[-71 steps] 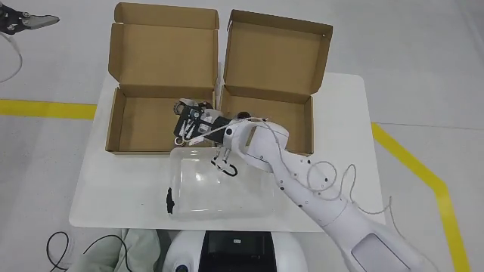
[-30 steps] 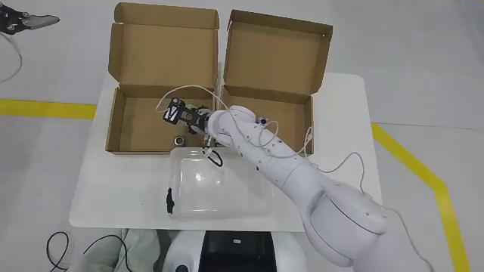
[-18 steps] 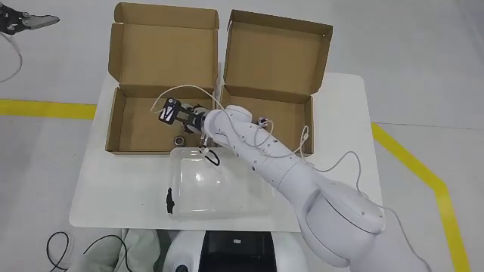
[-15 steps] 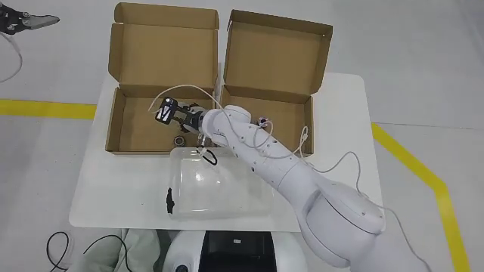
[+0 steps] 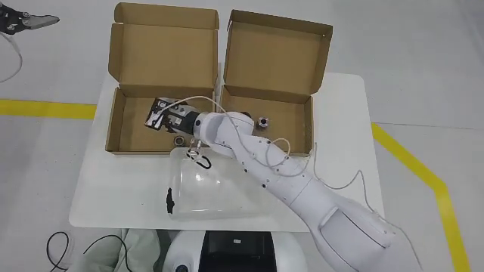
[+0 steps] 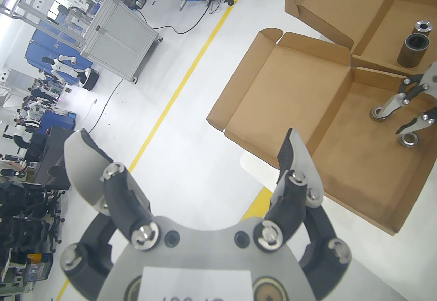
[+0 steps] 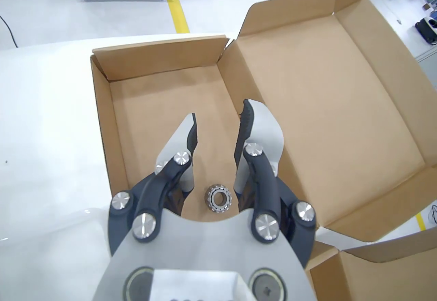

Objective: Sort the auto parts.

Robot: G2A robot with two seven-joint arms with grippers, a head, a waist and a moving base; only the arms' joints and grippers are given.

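Over the floor of the open brown cardboard box (image 7: pixel 153 94) hangs the right gripper (image 7: pixel 220 111). Its fingers (image 7: pixel 254 125) are spread apart with nothing between them and point nearly level out over the box.

Bearings: one small steel roller bearing (image 7: pixel 218 199) lies on the box floor, below the gap between the fingers and not touching them. The left wrist view shows a second bearing of the same kind (image 6: pixel 409 139) on the same floor. It sits a little apart from the first and nearer the box wall on the robot's side. Both lie loose.

Box: lid flap folded back flat, away from the robot.

Neighbour: a second open brown cardboard box (image 5: pixel 299 132) stands side by side with the bearing box, walls touching. In it a dark cylindrical metal sleeve (image 6: pixel 416 48) and a smaller grey metal cylinder (image 6: pixel 423 27) stand upright, just beside each other.

Clear plastic tub (image 5: pixel 227 189): just beside the bearing box, on the robot's side of it.

All three containers rest on the white counter (image 5: pixel 340 121).

Left gripper (image 6: pixel 186 135): well away from the bearing box, out past the counter edge over the floor. Its fingers are spread wide and hold nothing.
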